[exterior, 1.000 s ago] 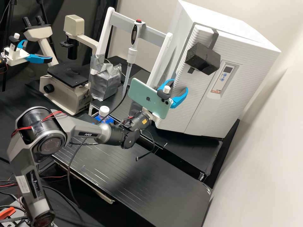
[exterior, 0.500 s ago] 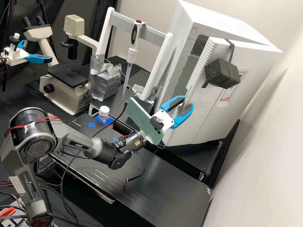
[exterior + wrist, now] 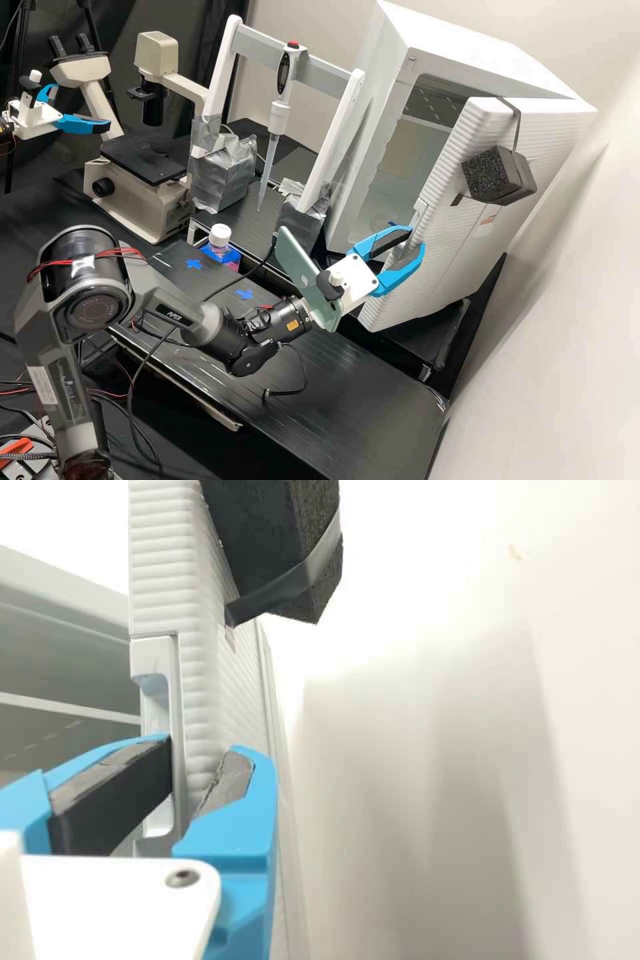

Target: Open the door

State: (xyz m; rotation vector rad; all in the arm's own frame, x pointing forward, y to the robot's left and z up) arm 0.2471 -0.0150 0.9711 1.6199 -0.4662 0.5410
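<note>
The white door (image 3: 440, 257) stands partly open at the front of the white cabinet (image 3: 453, 43), and from where I'm standing I can look past its edge to the shelves inside. The gripper (image 3: 415, 239) is clamped on that free edge, one blue finger in the recessed handle (image 3: 155, 708), the other against the ribbed outer face. That recess looks like the right hold, far from the hinge. I'd guess the panel is stiff and fairly light to swing, though its smooth ribs could let the pads slip if the wrist doesn't turn with the arc.

A dark foam block (image 3: 497, 177) is strapped on above the grip, adding bulk. Beyond the door rises the pale wall (image 3: 567, 287), which may limit the swing. A phone (image 3: 303, 277) rides behind the gripper, so it needs room too. Away from the door's path are the pipette (image 3: 283, 73) on its rack, a capped bottle (image 3: 220, 235) and the microscope (image 3: 137, 200).
</note>
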